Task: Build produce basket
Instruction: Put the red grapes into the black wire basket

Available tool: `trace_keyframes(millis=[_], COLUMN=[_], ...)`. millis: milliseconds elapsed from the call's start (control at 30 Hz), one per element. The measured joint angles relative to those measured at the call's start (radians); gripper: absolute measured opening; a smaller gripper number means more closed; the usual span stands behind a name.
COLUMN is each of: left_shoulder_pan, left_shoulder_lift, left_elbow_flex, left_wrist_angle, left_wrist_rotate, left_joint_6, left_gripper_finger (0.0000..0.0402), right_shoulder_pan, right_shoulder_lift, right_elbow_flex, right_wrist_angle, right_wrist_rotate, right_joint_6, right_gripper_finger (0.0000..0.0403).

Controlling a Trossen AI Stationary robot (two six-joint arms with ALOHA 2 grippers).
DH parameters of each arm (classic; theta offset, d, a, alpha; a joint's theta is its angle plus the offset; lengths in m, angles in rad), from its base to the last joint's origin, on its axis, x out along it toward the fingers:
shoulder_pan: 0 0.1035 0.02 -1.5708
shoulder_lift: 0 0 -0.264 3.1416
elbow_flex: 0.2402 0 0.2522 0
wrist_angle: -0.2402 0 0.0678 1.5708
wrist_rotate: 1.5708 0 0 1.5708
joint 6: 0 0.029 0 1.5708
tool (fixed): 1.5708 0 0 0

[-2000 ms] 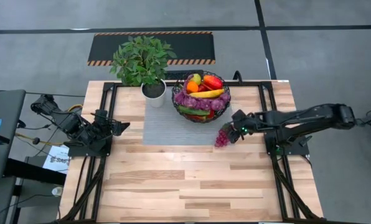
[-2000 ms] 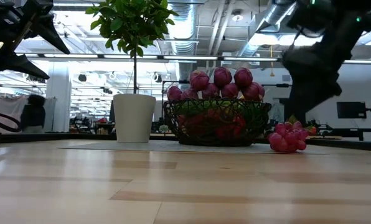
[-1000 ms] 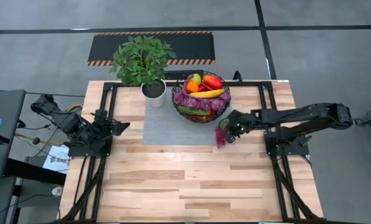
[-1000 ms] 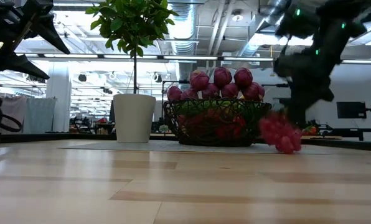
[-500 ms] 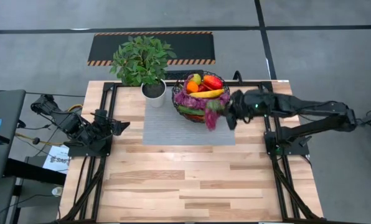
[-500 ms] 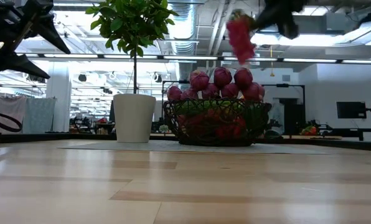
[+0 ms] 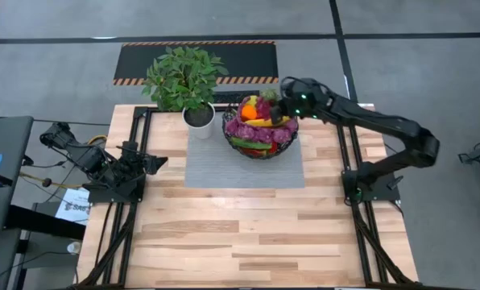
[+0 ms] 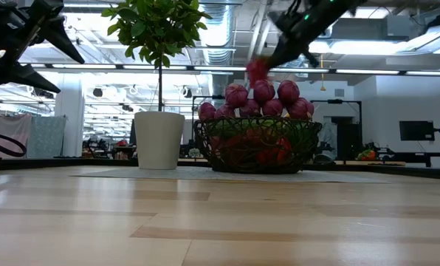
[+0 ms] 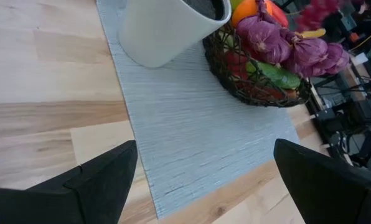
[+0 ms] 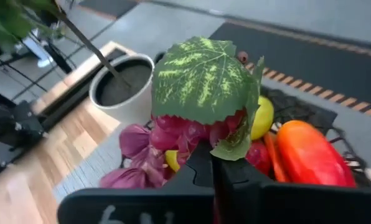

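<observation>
The black wire basket (image 7: 260, 129) stands on a grey mat (image 7: 240, 165) at the table's far middle, heaped with produce: orange, banana, red pepper and purple bulbs (image 8: 263, 91). My right gripper (image 7: 279, 103) is over the basket's far part, shut on a magenta grape bunch (image 10: 185, 134) with a green leaf (image 10: 201, 81). In the low view the bunch (image 8: 257, 70) hangs just above the heap. My left gripper (image 9: 204, 180) waits open at the table's left side (image 7: 155, 165). My right gripper pinches the grape bunch between its two shut fingers at the end beside the leaf (image 10: 226, 149). The arm slants down from the table's right. The bunch sticks out ahead of the fingers, lifted clear of the table; whether it touches the heap, I cannot tell.
A leafy plant (image 7: 184, 76) in a white pot (image 7: 199, 117) stands just left of the basket, its pot (image 9: 167, 28) on the mat's far left corner. Black frame rails (image 7: 135, 137) run along both sides of the wooden table.
My right gripper has lifted the grape bunch off the table to the right of the basket, carried it up and toward the far left, and now holds it over the basket's far part. It has stayed shut on the bunch throughout.
</observation>
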Motion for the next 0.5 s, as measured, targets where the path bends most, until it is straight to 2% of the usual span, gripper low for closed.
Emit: trace_keyframes(millis=[233, 500], left_shoulder_pan=[0.000, 0.000], left_shoulder_lift=[0.000, 0.000], left_elbow_flex=[0.000, 0.000], left_wrist_angle=[0.000, 0.000], left_wrist_rotate=[0.018, 0.017], left_joint_6=[-0.009, -0.010], left_gripper_finger=[0.0364, 0.0364], right_shoulder_pan=[-0.068, -0.090], right_shoulder_lift=[0.143, 0.148], right_elbow_flex=[0.012, 0.013], right_wrist_angle=[0.005, -0.041], right_wrist_rotate=[-0.052, -0.067], right_joint_6=[-0.013, -0.045], right_gripper_finger=[0.0009, 0.0069])
